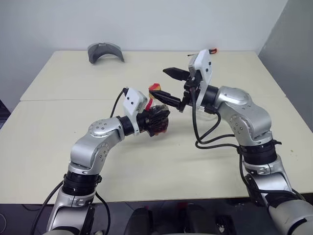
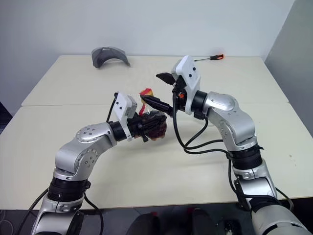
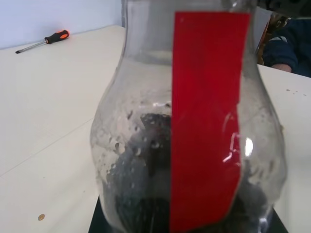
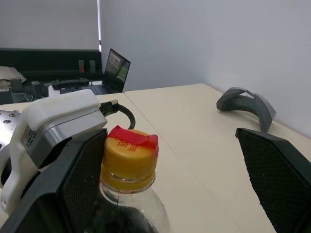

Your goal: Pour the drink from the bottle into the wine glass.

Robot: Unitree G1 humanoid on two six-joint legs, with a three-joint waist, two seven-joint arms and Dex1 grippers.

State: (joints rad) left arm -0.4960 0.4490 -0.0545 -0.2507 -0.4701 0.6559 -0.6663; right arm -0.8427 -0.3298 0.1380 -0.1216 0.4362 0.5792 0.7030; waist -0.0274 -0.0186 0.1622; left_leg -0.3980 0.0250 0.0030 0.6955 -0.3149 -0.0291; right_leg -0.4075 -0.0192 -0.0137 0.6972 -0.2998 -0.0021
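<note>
Centre frame: our left claw [image 1: 157, 119] clamped tight around the bottle [image 1: 157, 113], lifted off the counter [image 1: 58, 127]. Our right claw [image 1: 171, 88] spread wide around its yellow cap [image 4: 128, 158], gripping nothing.

Pale cream tabletop [image 1: 58, 142], two slabs butted together with a seam running straight across in front of the arms. Up at the far left edge a grey curved piece [image 1: 104, 51] lies flat. At the far right edge lies a screwdriver [image 2: 210, 58] with an orange-and-black handle, well apart from the grey piece.
</note>
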